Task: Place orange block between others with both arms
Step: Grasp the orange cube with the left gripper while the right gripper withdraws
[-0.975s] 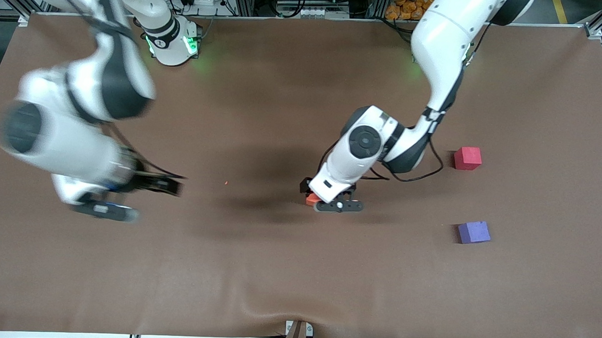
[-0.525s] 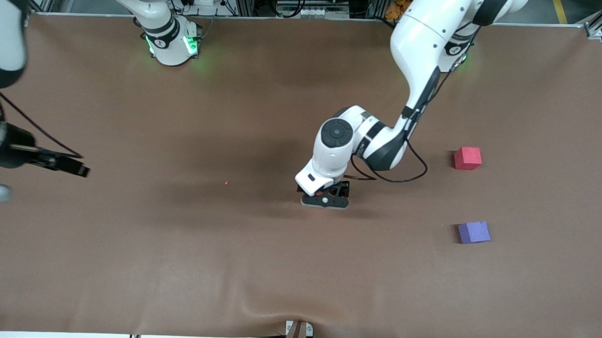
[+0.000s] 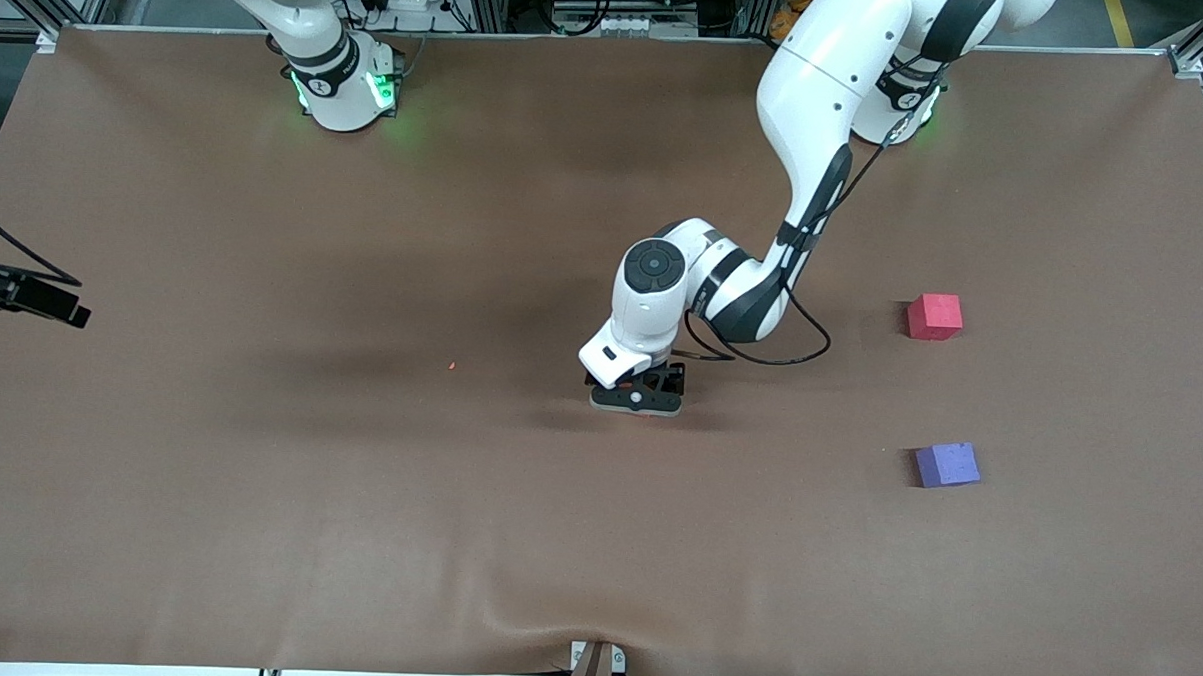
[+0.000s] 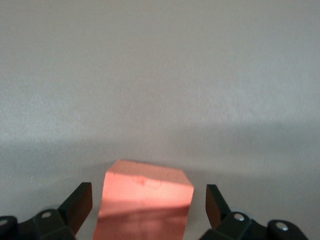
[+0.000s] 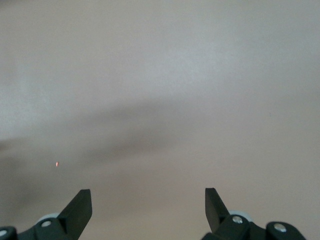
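Right now the left gripper (image 4: 149, 205) is straddling the orange block (image 4: 145, 202) mid-bench with fingers spread, not touching it. Meanwhile the right gripper (image 5: 148, 206) is hovering open at the right arm's bench edge.

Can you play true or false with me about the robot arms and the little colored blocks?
1. The left gripper has its fingers open on either side of the orange block. True.
2. The orange block already sits between the red block and the purple block. False: it is near the middle of the table, away from both.
3. The right gripper is holding a block. False: its fingers are open with only bare table between them.
4. The purple block is nearer to the front camera than the red block. True.
5. The red and purple blocks are stacked. False: they lie apart on the table.
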`<action>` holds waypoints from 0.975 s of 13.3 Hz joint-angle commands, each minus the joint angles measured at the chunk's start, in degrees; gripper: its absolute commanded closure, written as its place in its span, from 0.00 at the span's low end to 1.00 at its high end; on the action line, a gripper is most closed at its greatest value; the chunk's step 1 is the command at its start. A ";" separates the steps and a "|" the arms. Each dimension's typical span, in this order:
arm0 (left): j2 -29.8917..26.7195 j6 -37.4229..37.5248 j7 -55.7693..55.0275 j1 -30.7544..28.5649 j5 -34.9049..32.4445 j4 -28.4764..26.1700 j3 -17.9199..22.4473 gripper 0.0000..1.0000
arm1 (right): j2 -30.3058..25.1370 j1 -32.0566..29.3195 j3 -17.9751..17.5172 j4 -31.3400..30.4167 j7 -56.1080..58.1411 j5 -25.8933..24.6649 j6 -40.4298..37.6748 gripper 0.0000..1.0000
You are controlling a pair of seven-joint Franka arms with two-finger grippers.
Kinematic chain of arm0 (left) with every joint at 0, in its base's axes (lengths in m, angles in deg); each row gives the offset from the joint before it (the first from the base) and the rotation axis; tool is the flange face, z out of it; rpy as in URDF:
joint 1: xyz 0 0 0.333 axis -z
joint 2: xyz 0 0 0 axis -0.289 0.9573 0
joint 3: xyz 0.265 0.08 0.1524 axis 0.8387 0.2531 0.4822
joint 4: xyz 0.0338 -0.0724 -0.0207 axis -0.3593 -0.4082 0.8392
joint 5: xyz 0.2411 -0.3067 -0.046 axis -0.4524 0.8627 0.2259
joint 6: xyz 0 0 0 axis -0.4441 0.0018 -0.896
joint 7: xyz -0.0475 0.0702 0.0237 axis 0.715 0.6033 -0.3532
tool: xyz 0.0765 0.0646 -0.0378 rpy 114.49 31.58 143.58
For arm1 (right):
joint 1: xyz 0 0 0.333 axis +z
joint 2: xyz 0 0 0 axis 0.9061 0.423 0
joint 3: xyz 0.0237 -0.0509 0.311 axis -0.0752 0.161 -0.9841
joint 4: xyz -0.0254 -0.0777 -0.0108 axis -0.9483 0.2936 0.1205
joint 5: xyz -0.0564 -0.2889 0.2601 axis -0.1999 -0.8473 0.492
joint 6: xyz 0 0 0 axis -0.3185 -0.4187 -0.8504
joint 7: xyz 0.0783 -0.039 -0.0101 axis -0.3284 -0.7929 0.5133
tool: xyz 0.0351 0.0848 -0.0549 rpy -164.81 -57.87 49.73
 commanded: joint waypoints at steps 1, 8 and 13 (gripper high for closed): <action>1.55 -2.29 -4.02 0.84 -2.46 1.74 1.13 0.00 | -2.45 -7.25 -8.05 -1.94 0.42 -1.60 -0.55 0.00; 1.37 -2.30 -3.94 0.84 -4.31 1.04 1.04 0.00 | -4.30 -6.39 -8.34 -2.03 0.42 -2.75 -3.63 0.00; 1.29 -1.94 -4.64 0.67 -4.22 0.87 0.95 0.33 | -7.82 -4.02 -8.25 -5.37 0.41 -2.66 -5.64 0.00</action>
